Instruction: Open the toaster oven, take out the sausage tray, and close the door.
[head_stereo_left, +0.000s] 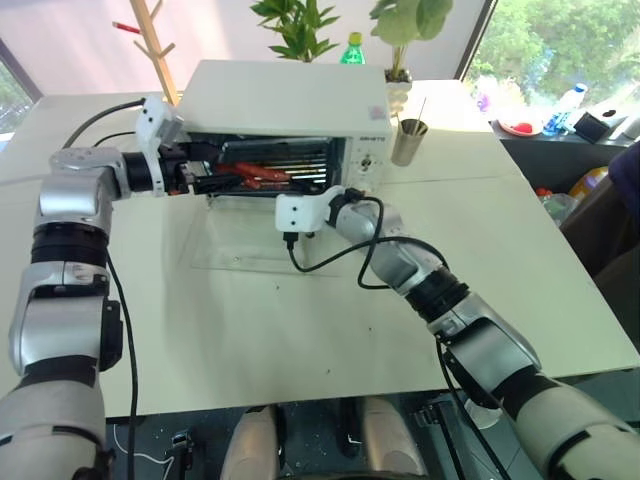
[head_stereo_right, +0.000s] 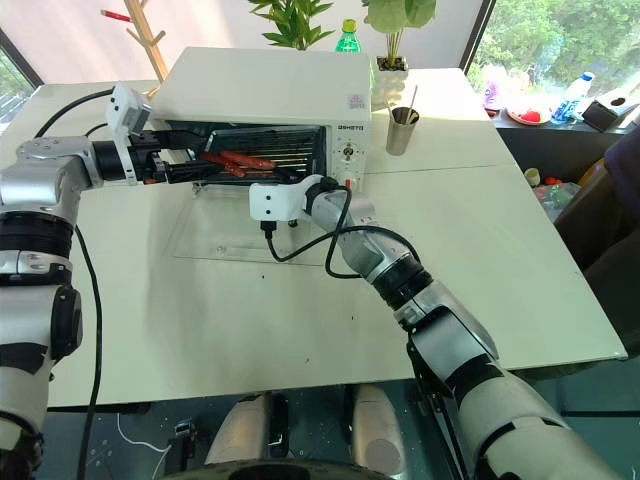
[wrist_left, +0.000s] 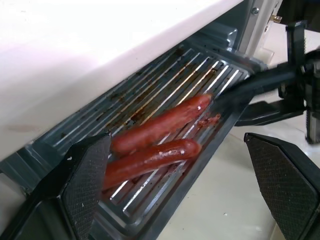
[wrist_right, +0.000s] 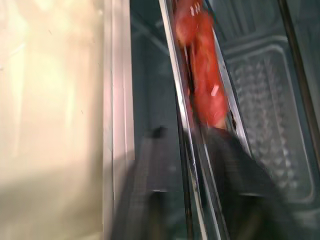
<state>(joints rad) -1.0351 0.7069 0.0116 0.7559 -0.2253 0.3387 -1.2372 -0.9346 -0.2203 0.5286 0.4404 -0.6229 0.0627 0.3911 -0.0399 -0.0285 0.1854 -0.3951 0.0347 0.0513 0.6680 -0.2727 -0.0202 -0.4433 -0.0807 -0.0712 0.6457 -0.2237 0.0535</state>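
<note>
At the oven mouth: the toaster oven (head_stereo_left: 300, 105) stands with the door (head_stereo_left: 255, 240) dropped flat on the table (head_stereo_left: 480, 300), and both claws work at the opening.
Sausage tray: the sausage tray (wrist_left: 165, 145) sits on its rack level, its front lip at the oven mouth, just ahead of both claws and between them.
Left claw: the left gripper (wrist_left: 185, 187) gapes wide and empty, one pad low beside the tray's near corner, the other well out to the far side, over bare table.
Right claw: the right gripper (wrist_right: 200, 165) has one finger either side of the tray's thin front rim; it is opening, letting go of the rim.
Sausages: two red-brown sausages (wrist_left: 155, 142) lie loose along the ribs, just beyond the left claw's pads.
Handling, as I judge it: thin stiff sheet metal, light, smooth and greasy, so likely to slip; the sausages would roll if it tips.
Where to take hold: the raised front rim, at both ends, kept level.
Risk: a one-sided pull may skew it on the rack.
</note>
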